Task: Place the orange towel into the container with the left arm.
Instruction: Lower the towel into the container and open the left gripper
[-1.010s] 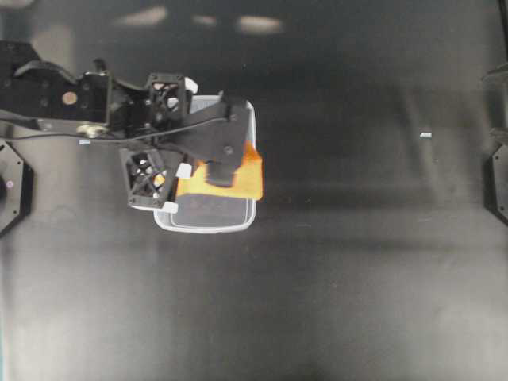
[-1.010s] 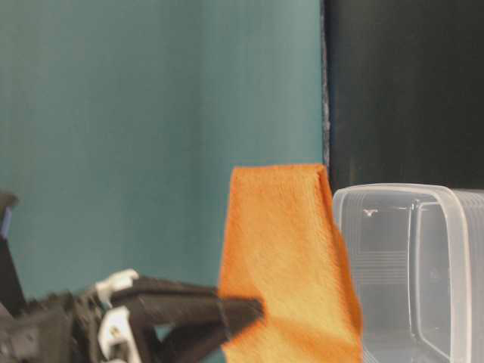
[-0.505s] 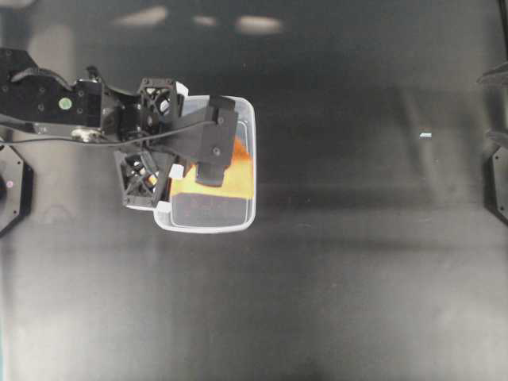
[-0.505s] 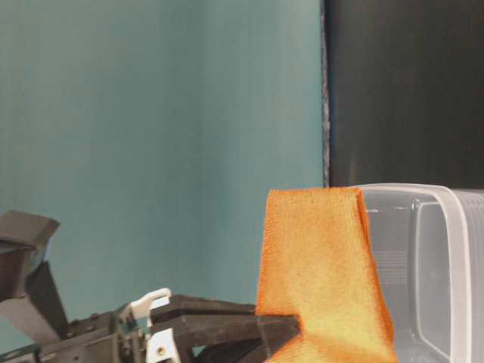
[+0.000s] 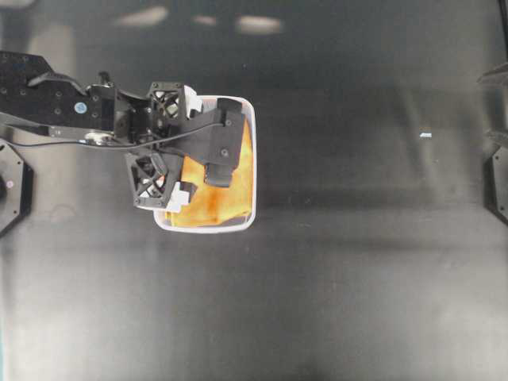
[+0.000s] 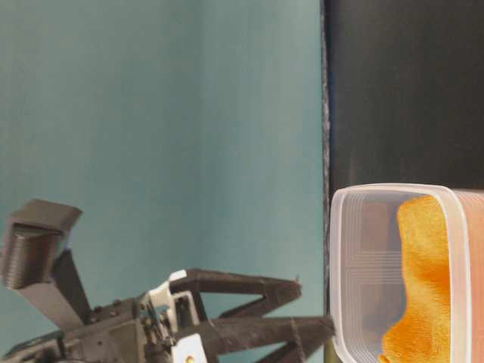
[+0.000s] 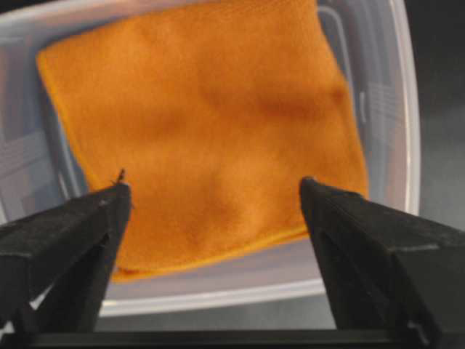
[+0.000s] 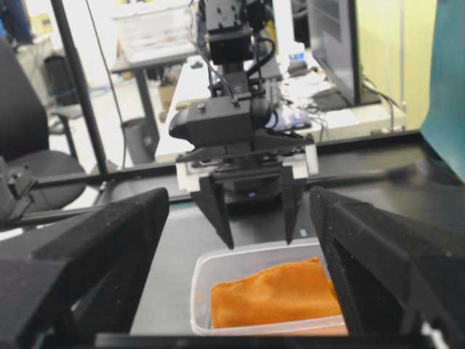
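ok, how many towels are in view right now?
1. The orange towel lies inside the container, below the open left gripper. No other cloth shows on the table; anything under the towel would be hidden.

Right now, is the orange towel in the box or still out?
In. The orange towel lies inside the container, and the open left gripper has let go.

**Where Each Camera Looked**

The overhead camera looked straight down from high up and saw the whole dark table (image 5: 357,278). The table-level camera sat low and very close, looking sideways at the container (image 6: 344,249). The left wrist camera pointed down into that container (image 7: 407,109) from close by. The right wrist camera looked across the table from far off. All four saw the orange towel (image 8: 276,298) in the container.
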Controlling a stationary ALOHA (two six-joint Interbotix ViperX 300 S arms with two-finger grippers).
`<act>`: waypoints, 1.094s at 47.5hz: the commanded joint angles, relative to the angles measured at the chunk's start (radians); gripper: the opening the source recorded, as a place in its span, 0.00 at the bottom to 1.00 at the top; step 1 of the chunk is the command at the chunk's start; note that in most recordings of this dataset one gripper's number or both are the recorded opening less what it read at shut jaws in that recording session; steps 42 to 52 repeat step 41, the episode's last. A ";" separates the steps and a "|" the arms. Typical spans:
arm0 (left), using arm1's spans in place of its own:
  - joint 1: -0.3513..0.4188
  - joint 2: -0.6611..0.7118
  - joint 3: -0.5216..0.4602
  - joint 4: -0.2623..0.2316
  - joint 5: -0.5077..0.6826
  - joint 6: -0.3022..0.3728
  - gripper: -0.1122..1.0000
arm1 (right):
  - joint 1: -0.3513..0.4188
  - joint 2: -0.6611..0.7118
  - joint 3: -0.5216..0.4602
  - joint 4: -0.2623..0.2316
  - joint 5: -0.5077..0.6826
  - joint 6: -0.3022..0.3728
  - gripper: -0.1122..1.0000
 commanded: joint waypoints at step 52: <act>-0.058 -0.660 0.247 0.005 -0.433 -0.114 0.87 | 0.021 -0.021 0.011 0.003 0.000 0.067 0.77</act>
